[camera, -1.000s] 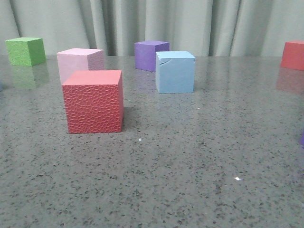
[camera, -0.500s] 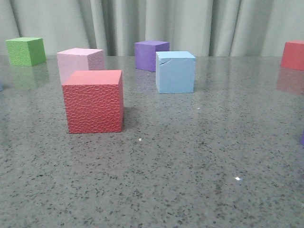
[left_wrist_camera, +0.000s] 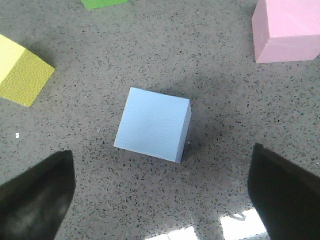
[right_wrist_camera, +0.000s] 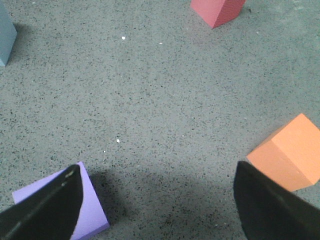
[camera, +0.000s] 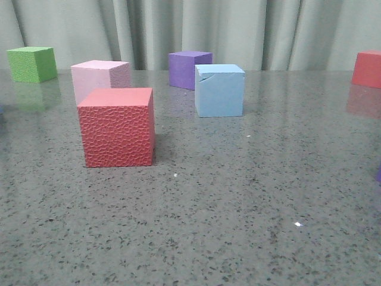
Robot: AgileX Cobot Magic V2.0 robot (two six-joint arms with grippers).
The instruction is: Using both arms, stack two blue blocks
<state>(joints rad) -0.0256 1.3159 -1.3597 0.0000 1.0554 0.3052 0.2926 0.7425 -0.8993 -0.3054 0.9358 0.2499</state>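
Seen from the left wrist, one blue block (left_wrist_camera: 152, 124) lies flat on the speckled table, just beyond the gap of my left gripper (left_wrist_camera: 160, 167). That gripper is open, its black fingers (left_wrist_camera: 37, 195) wide apart and holding nothing. A second blue block (camera: 219, 90), with a small crack at its top edge, stands in the middle of the table in the front view. My right gripper (right_wrist_camera: 157, 172) is also open and empty over bare table. Neither gripper shows in the front view.
The front view shows a textured red cube (camera: 117, 128), with pink (camera: 100, 77), purple (camera: 189, 69), green (camera: 32, 64) and red (camera: 367, 68) cubes further back. A yellow cube (left_wrist_camera: 22, 72) lies near the left gripper. A lavender cube (right_wrist_camera: 92, 212) and an orange cube (right_wrist_camera: 287, 155) flank the right gripper.
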